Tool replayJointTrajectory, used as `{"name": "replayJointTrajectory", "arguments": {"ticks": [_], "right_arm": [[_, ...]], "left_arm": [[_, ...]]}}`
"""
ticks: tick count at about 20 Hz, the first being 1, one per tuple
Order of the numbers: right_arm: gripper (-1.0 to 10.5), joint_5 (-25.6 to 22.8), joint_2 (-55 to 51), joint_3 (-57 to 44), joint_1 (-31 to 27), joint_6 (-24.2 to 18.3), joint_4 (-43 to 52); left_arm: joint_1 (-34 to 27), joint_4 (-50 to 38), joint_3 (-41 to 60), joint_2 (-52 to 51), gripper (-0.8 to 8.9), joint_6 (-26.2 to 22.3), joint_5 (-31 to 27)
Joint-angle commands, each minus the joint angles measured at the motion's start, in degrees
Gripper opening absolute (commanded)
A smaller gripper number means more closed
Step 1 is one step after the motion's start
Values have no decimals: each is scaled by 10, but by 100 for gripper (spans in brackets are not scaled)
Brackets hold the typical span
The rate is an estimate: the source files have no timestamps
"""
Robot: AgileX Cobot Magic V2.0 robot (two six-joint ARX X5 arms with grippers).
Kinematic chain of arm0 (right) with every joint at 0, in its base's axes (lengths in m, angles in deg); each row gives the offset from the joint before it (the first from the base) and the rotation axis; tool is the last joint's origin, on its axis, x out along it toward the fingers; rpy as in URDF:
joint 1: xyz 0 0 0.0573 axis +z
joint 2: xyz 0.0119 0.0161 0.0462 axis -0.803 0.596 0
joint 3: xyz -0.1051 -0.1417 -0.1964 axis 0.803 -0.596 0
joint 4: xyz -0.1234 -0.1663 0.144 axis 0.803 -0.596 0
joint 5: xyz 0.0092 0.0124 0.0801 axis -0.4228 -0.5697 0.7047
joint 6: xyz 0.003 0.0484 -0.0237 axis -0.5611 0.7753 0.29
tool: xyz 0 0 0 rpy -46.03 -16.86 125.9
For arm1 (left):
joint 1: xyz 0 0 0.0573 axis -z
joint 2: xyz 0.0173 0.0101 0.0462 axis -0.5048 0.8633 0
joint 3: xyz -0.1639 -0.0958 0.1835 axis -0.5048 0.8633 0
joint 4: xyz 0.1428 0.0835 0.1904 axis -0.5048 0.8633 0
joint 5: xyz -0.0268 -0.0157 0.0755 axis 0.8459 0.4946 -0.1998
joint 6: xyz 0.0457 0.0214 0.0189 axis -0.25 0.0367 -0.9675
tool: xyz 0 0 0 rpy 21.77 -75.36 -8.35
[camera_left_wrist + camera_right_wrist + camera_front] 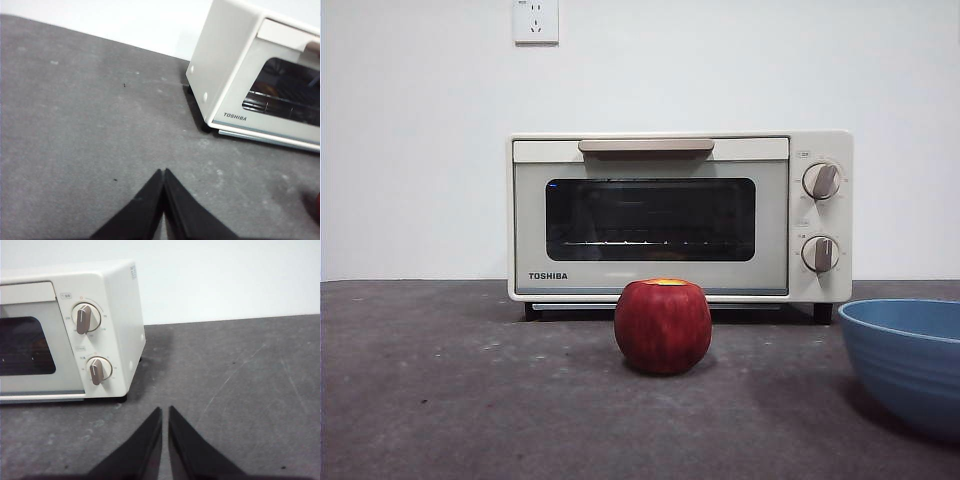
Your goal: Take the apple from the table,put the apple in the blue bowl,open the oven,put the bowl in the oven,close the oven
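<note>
Nothing is begun: the apple [662,326] sits untouched before the shut oven [680,216], both grippers' jaws pressed together, so one must open and descend.

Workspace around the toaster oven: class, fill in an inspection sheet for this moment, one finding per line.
Surface: dark grey table, faint pale specks.
Job's things: apple on the table before the closed TOSHIBA oven; blue bowl empty, away from the apple.
Clutter: nothing seen.
Grippers: left gripper and right gripper both shut, holding nothing, above bare table.
Cables: nothing seen.
Surroundings: white wall, wall socket above the oven.
</note>
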Motion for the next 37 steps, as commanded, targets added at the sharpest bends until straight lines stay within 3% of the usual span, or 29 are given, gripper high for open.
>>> {"name": "replayJointTrajectory", "arguments": {"ticks": [1, 6, 12, 18, 22, 26, 31, 34, 36, 37], "right_arm": [[3, 14, -1, 2, 0, 63, 5], [3, 40, 0, 39, 0, 113, -21], [3, 49, 41, 145, 0, 112, -121], [3, 127, 151, 269, 0, 63, -226], [3, 209, 245, 354, 2, 6, -316], [3, 268, 324, 426, 17, -50, -403], [3, 273, 396, 498, 60, -110, -510], [3, 254, 422, 517, 104, -116, -524], [102, 254, 427, 517, 120, -115, -522], [286, 253, 427, 517, 125, -114, -522]], "left_arm": [[-1, 9, -3, 1, 7, 54, 1], [-1, 31, -42, 5, 7, 79, 11], [-1, 75, -115, 60, 7, 78, 54], [-1, 115, -201, 169, 7, 50, 134], [1, 182, -273, 252, 7, 0, 193], [12, 255, -339, 318, 7, -49, 216], [46, 340, -405, 376, 7, -96, 228], [79, 376, -431, 395, 7, -120, 228], [88, 378, -431, 395, 7, -120, 228], [90, 380, -431, 395, 7, -120, 228]]}}
